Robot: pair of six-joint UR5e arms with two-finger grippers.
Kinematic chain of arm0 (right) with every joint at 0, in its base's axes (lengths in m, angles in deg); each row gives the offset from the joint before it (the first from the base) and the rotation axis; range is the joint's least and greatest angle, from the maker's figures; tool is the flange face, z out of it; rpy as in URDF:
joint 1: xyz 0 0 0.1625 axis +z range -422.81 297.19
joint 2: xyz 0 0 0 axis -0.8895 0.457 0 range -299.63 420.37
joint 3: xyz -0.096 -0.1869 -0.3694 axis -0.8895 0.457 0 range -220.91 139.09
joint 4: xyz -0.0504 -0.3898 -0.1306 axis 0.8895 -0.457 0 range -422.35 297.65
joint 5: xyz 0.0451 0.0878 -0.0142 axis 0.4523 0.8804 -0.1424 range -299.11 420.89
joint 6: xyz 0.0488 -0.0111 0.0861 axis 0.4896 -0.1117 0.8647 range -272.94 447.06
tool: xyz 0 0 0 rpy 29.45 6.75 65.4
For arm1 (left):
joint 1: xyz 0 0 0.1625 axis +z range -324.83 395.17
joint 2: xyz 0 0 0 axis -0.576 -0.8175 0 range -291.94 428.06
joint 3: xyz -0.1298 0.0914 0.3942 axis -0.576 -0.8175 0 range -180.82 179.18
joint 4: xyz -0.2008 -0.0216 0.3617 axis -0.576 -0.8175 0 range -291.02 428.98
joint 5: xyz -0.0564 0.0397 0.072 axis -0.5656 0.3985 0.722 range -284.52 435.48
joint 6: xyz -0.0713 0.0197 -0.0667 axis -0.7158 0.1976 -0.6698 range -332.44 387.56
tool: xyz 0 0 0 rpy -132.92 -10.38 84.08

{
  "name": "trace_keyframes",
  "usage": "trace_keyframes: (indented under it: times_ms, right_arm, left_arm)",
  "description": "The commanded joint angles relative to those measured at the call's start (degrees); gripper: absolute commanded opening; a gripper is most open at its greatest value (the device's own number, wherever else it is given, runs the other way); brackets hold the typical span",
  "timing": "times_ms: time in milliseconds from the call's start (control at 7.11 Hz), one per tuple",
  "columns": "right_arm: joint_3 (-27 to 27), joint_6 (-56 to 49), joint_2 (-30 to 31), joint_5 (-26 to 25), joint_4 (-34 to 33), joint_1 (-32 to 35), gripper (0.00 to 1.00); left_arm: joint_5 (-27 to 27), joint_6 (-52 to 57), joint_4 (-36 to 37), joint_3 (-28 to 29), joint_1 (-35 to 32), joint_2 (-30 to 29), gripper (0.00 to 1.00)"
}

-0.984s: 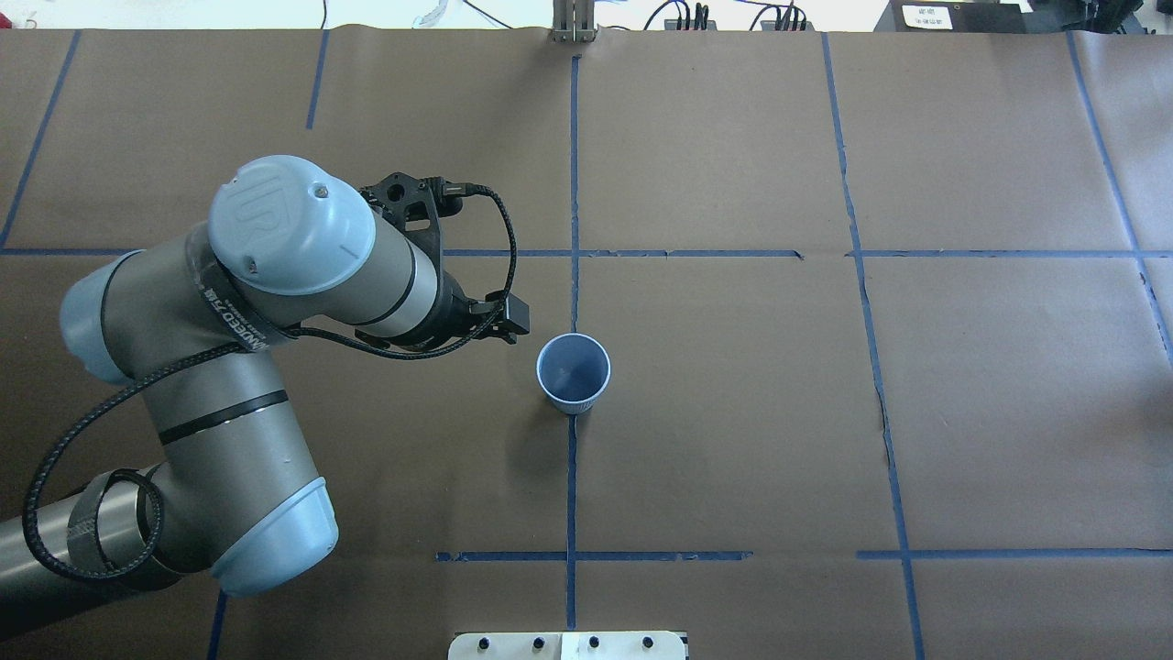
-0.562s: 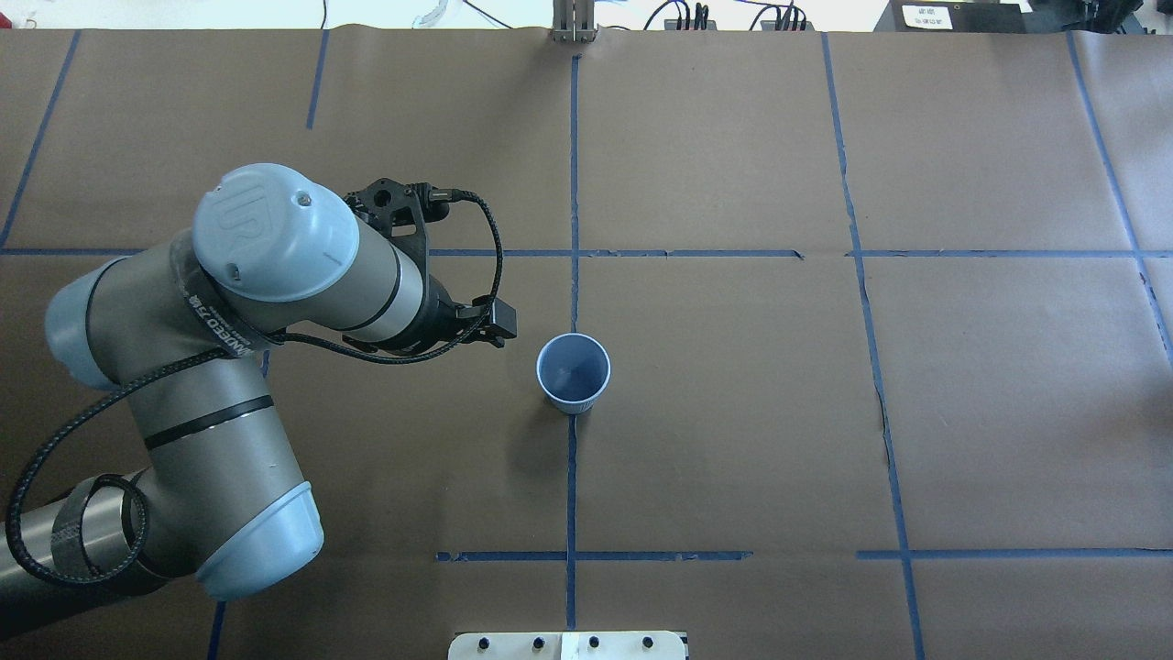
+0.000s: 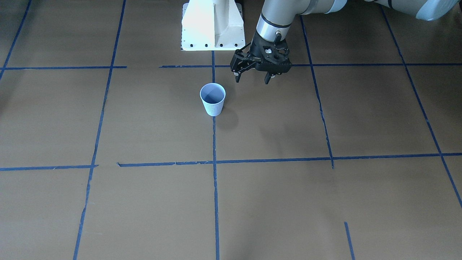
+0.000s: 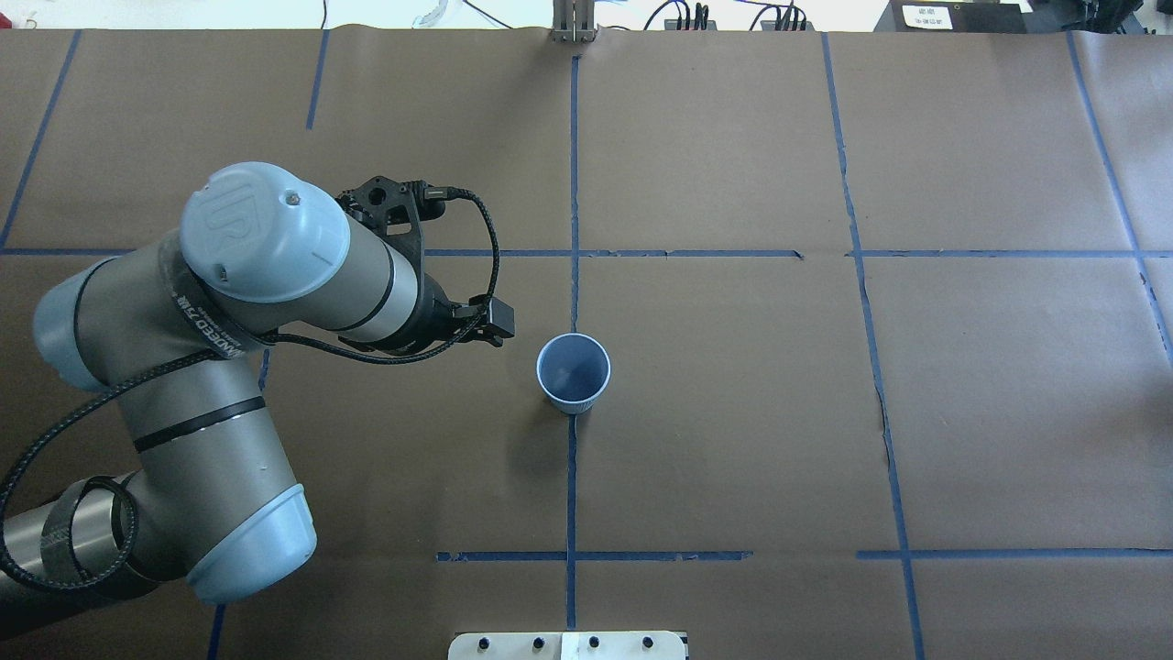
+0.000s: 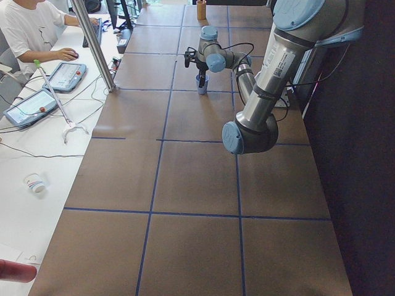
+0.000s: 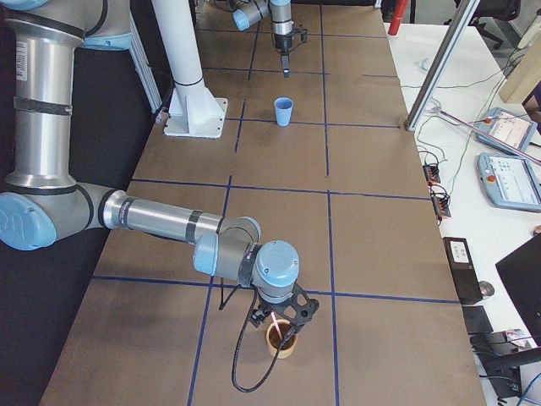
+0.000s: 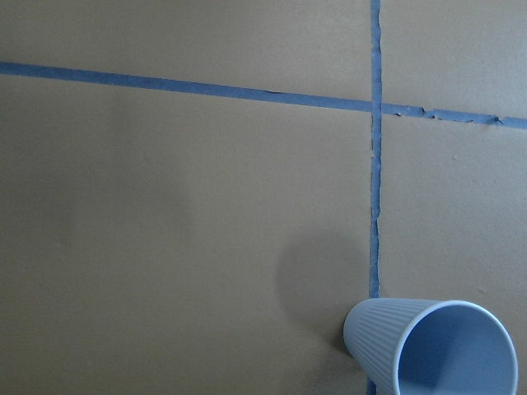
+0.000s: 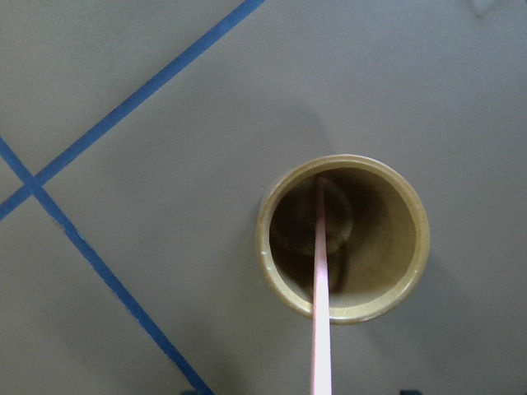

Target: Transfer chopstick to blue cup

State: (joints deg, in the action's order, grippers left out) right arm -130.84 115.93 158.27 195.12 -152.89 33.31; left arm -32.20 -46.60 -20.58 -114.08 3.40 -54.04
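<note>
The blue cup (image 3: 213, 99) (image 4: 573, 373) stands upright on a tape line mid-table; its rim shows at the lower right of the left wrist view (image 7: 432, 350). My left gripper (image 3: 251, 77) hangs open with nothing in it, beside the cup on the robot's left. At the table's far right end a pinkish chopstick (image 8: 321, 280) (image 6: 279, 324) stands in a brown cup (image 8: 284, 280), rising toward the right wrist camera. My right gripper (image 6: 286, 320) hovers right over that cup. It is mostly open; I cannot tell whether it is closing.
The white robot base (image 3: 213, 25) stands behind the blue cup. Blue tape lines (image 4: 573, 183) grid the brown paper. A person (image 5: 24, 31) sits at a side desk with tablets (image 5: 65, 77), and a small paper cup (image 5: 36, 182) is nearby.
My left arm has drawn a little to the left, away from the blue cup. The cup has not moved.
</note>
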Motion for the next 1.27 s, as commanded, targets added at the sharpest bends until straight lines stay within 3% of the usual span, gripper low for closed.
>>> trace_keyframes:
  times_ms: [0,141,281,703,1125]
  right_arm:
    - [0.80,-0.13,-0.25,-0.03,0.71,-0.41,0.39]
    - [0.89,-0.22,-0.25,0.06,0.89,-0.41,0.12]
    - [0.80,-1.09,-0.17,0.23,0.89,-0.32,0.01]
    - [-1.73,-1.63,0.89,0.67,0.80,1.51,0.00]
    - [-7.88,-2.33,5.01,0.76,0.01,5.65,0.00]
  left_arm:
    - [-0.07,0.06,-0.09,-0.38,-0.04,0.55,1.00]
    - [-0.07,-0.02,-0.09,-0.64,-0.04,0.64,1.00]
    - [-0.16,-0.11,-0.09,-0.91,-0.04,0.64,1.00]
    - [-0.07,-0.20,-0.18,-1.09,-0.04,0.64,1.00]
    - [0.81,-0.20,-0.18,-1.00,0.13,1.08,1.00]
